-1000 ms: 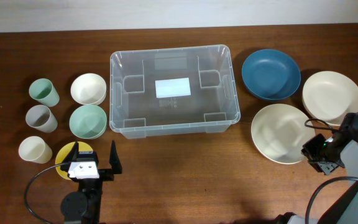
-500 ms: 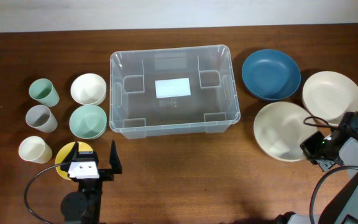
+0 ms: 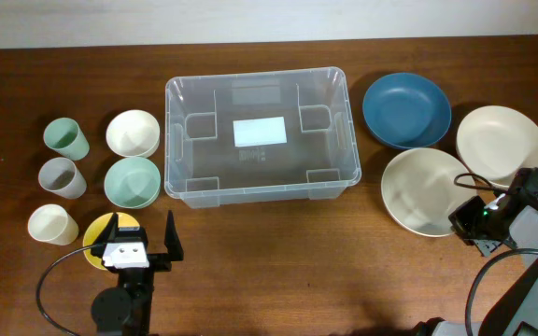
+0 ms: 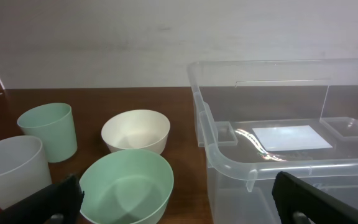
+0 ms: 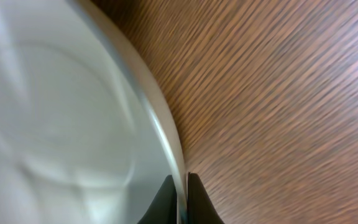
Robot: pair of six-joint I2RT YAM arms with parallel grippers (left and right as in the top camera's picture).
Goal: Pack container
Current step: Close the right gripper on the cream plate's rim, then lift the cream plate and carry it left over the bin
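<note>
Clearly see-through rect. container [image 3: 278,164], white label [image 3: 260,132], apparently ribbed.

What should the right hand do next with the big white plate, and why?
Probably raise the plate clear of the table: the right gripper has its rim pinched, and the container it likely goes into holds nothing yet.

Even bright light; right wrist view blurred.
</note>
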